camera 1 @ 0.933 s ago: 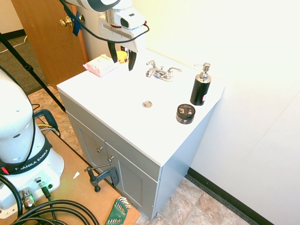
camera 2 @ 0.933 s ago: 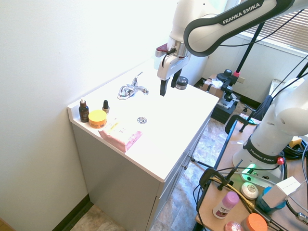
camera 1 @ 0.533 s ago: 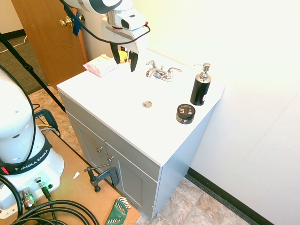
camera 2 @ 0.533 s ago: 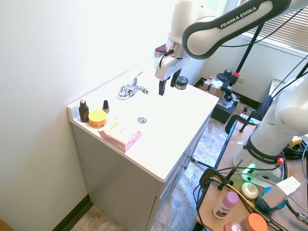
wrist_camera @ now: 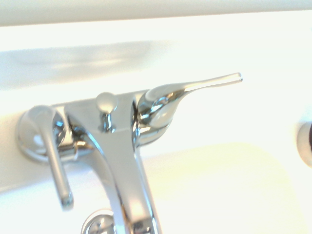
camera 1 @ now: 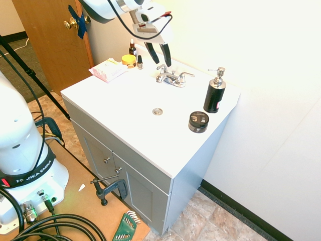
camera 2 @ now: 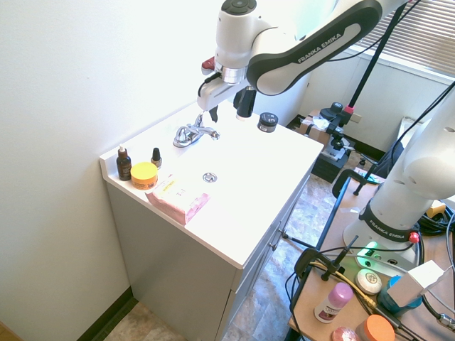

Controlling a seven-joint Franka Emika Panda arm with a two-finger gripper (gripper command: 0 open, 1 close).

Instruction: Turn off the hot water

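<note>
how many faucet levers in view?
2. The hot water lever sits on one side of the spout and the other lever on the opposite side. None hidden.

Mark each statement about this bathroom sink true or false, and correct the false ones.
1. The gripper hangs above the faucet. True.
2. The soap dispenser is white. False: the soap dispenser is black with a silver pump.
3. A round black jar stands on the counter near the soap dispenser. True.
4. The gripper holds the pink box. False: the pink box lies on the counter, and the gripper is open and empty.
</note>
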